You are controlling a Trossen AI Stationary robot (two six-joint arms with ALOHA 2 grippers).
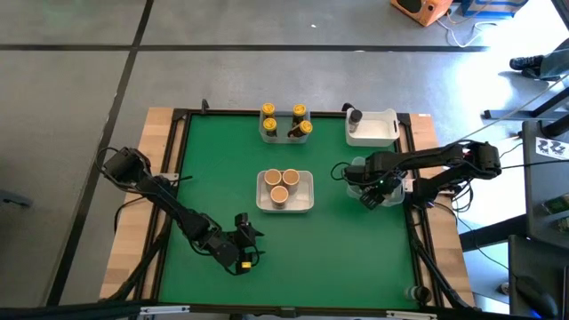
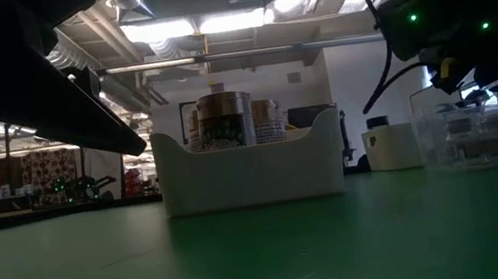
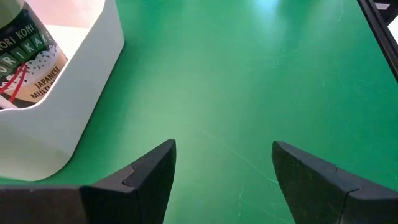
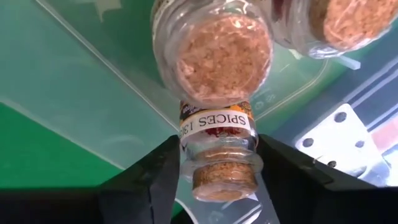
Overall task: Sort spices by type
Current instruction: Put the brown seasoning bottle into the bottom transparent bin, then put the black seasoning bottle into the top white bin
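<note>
My right gripper [image 1: 372,197] reaches down into a clear tub [image 1: 356,169] at the table's right side and is shut on a small glass spice jar [image 4: 217,134] with a white label. Two more jars of brown spice [image 4: 214,53] lie in that tub just beyond it. My left gripper [image 1: 244,240] hovers open near the front edge, with only green mat between its fingers [image 3: 224,168]. Three tan-capped jars [image 1: 282,182] stand in the white tub [image 1: 307,203] at the centre. My right gripper pinches the jar's two opposite sides [image 4: 186,158] between its two fingers, below the label band. The fingers point steeply down into the clear tub. The jar lies along the fingers, its brown end [image 4: 224,180] toward the wrist. Whether its far end rests on the tub floor is hidden.
A clear tub with yellow-capped jars [image 1: 284,124] stands at the far edge. Beside it a white tub [image 1: 380,133] holds one dark-capped jar [image 1: 355,116]. The centre tub's corner [image 3: 56,124] is close to my left gripper. Bare green mat lies to the left and in front.
</note>
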